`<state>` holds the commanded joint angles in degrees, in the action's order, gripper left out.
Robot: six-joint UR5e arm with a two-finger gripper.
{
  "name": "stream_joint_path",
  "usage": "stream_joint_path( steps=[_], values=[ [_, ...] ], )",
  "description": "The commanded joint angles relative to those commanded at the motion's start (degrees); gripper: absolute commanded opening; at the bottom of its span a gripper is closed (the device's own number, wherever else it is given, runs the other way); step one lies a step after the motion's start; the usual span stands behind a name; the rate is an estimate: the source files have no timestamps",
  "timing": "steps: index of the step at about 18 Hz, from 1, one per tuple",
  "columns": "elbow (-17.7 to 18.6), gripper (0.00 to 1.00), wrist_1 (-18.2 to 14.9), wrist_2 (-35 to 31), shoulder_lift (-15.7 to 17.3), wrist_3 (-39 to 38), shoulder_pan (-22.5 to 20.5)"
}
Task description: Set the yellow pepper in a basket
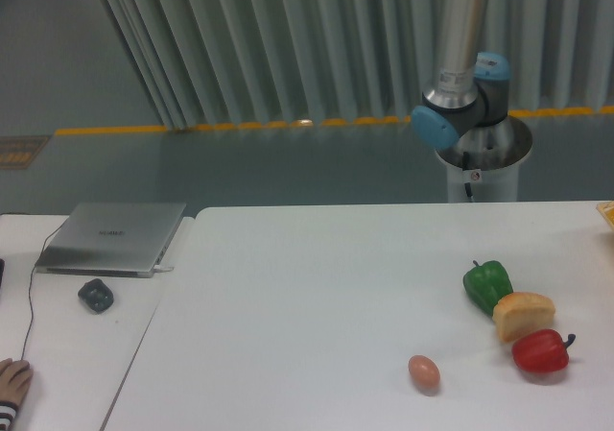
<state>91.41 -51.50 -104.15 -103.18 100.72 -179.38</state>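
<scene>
Yellow pepper: not in view; only a sliver of yellow-orange [607,214] shows at the table's right edge, too little to identify.

Expected handling, as a judgement: light, hollow, glossy and slippery, so grip across the lobed body, not the stem. Near the table's [307,287] right edge: green pepper [487,285], bread roll [524,316] touching it, red pepper [541,352] touching the roll, egg [424,372] apart toward the front edge. No basket visible. Arm [460,76] stands behind the far edge; gripper out of frame, jaws unknowable.

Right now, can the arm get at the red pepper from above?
Probably yes: the red pepper lies uncovered on the table, the bread roll close beside it. The arm stands behind the table; its fingers are out of view.
</scene>
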Motion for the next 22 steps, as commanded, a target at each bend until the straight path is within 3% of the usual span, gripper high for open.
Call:
stream_joint_path(
  steps=[8, 14, 17, 22],
  values=[
    [0.26, 1.0, -0.09, 0.0, -2.72, -0.35, 0.87],
    [2.11, 1.0, 0.0, 0.17, -2.2, 0.88, 8.15],
    [0.35, 1.0, -0.09, 0.18, -3.69, 1.06, 12.37],
    [5.62, 1.0, -0.61, 0.18, -3.96, 0.62, 15.9]
  ],
)
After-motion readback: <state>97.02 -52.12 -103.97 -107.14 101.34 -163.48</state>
